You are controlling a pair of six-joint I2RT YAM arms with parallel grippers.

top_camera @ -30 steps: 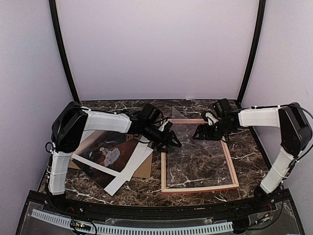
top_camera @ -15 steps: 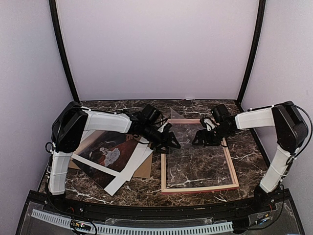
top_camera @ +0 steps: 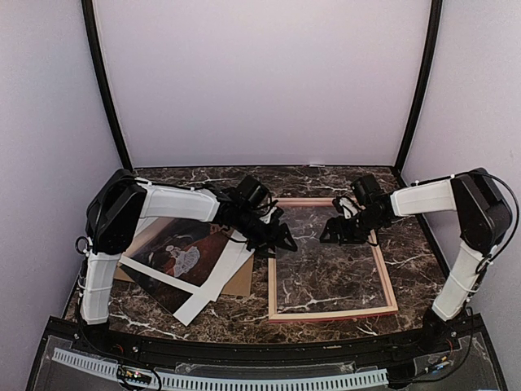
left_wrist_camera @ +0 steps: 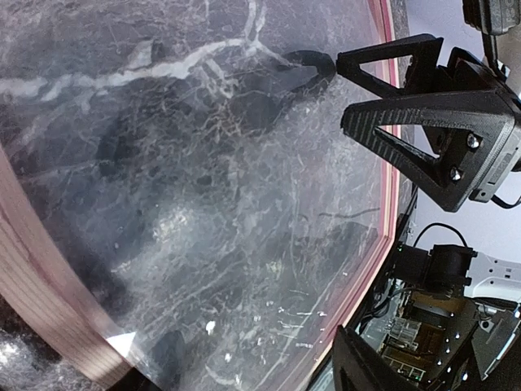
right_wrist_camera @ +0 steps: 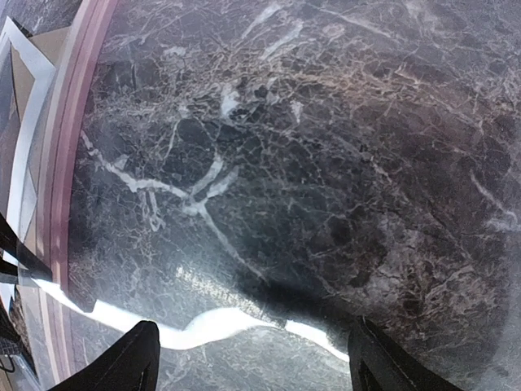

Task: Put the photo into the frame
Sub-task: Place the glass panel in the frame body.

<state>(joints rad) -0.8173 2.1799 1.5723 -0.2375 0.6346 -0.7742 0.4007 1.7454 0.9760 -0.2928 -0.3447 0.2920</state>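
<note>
Top view: the clear sheet (top_camera: 326, 273), its far corner raised a second ago, now lies flat in the frame (top_camera: 334, 314) at centre right. The left claw (top_camera: 281, 240) has widened at the left rail; the right claw (top_camera: 338, 230) hangs open over the upper part. The photo (top_camera: 175, 259) lies lower left, outside, so it likely goes in next. Left wrist: fingers (left_wrist_camera: 431, 122) spread, gripping nothing. Right wrist: the same. The table (top_camera: 411, 248) is dark marble, the walls (top_camera: 260, 81) pale lilac.

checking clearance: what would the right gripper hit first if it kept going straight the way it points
Probably the clear sheet lying inside the frame: the right gripper points down at it with nothing between. How far off is unclear.
</note>
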